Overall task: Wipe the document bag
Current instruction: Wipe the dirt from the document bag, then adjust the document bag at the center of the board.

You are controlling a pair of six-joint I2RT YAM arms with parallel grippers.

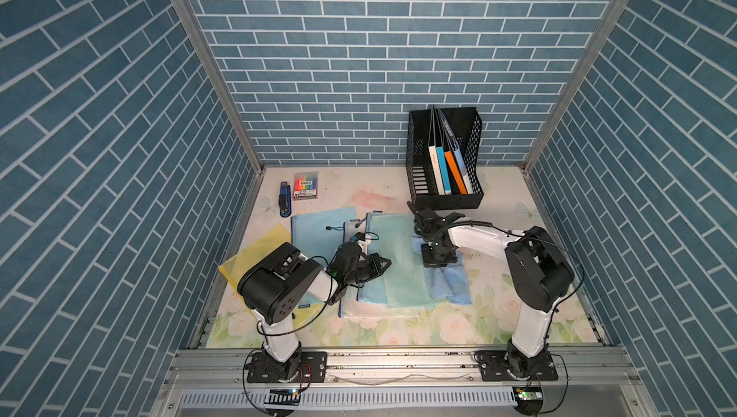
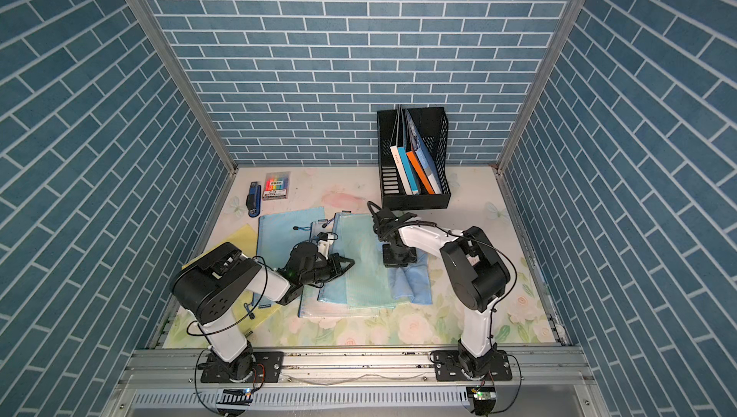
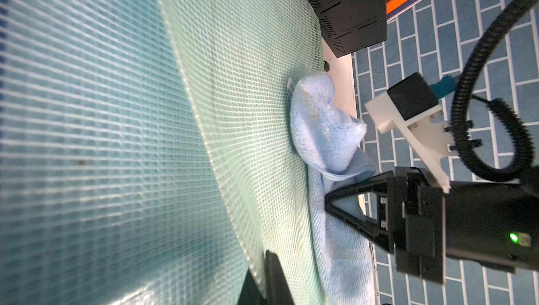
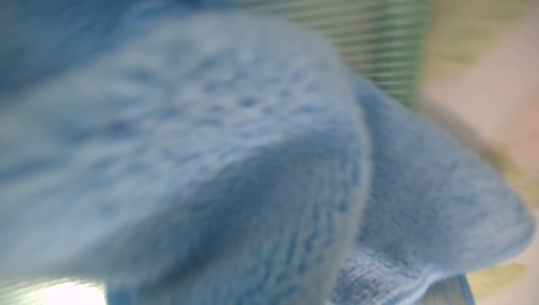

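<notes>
- Cloth first: it's a fluffy light blue one, lying on the desk with one side lapping over the right edge of the document bag.
- The document bag is the green mesh one. We see it mid-desk in both top views, flat on top of a stack of blue mesh bags, with a yellow bag off to the left.
- The right gripper points straight down, jaws pinched together on the cloth, and a fold bunches up beside them. The right wrist view is basically all blurry blue fluff.
- The left gripper lies low over the bag's left side with its jaws clenched. In the left wrist view the mesh edge looks caught between them.
- Along the back we've got a black file rack holding books, plus a stapler and a marker pack, with the rack right behind the green bag.
</notes>
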